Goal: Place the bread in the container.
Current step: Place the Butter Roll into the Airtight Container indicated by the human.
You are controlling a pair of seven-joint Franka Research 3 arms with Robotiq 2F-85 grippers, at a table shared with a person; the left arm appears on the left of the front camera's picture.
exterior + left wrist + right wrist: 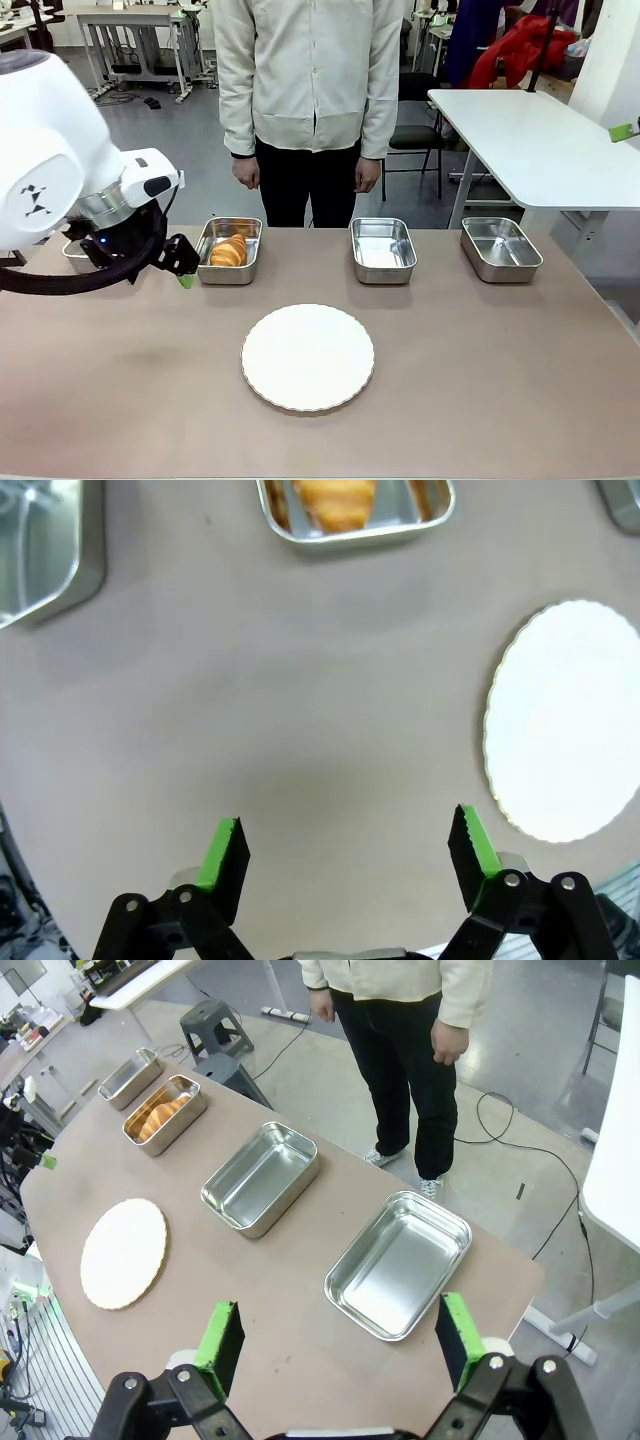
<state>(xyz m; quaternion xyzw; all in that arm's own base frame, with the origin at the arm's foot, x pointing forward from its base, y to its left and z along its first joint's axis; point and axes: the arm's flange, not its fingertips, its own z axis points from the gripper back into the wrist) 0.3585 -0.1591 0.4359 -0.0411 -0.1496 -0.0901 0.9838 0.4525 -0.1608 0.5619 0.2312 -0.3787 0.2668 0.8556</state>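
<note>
Released left gripper (pixel 345 850) hovers near glossy golden bread (pixel 229 251), seemingly ridged, inside container (pixel 229 275).

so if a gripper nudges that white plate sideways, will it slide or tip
Probably slide: the plate lies flat and low on the smooth table, with bare surface all around it. Tipping looks unlikely, as its scalloped rim sits close to the tabletop. It looks thin and rigid, so perhaps light, and a push could send it skidding.

bare table (pixel 480 350) right of plate (pixel 308 357), pans (pixel 383 250) along far edge
</note>
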